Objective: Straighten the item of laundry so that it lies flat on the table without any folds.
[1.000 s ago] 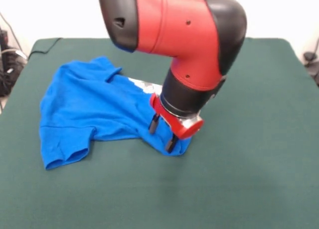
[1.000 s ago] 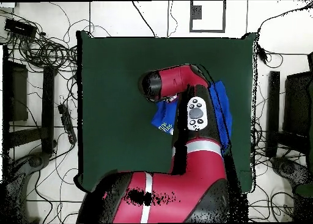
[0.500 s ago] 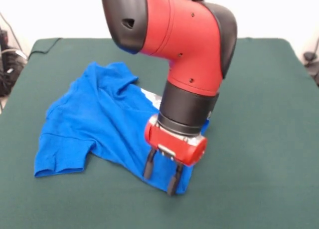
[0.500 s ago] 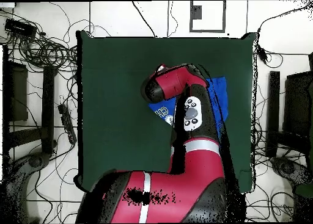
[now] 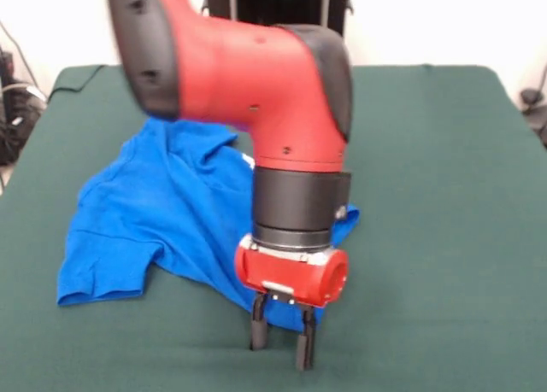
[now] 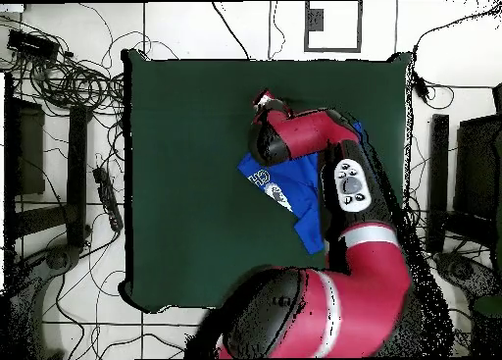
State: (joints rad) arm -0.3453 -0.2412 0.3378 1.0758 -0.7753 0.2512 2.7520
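Note:
The bright blue T-shirt lies crumpled on the dark green table, left of the middle, with a sleeve at the near left and folds across its body. My gripper points down at a slant just past the shirt's near hem, over bare table. Its fingers stand apart with green cloth showing between them, holding nothing. In the overhead view the shirt shows part of its white print beside my arm, which hides much of it. The gripper shows there beyond the shirt, over the table.
Cables and dark equipment lie on the floor around the table. The table cover is folded at the far left corner. Broad bare felt lies right of the shirt.
The gripper moved toward the table's near side, dragging the shirt's hem with it at first. It now stands past the hem, off the cloth. The shirt is spread further toward the near side.

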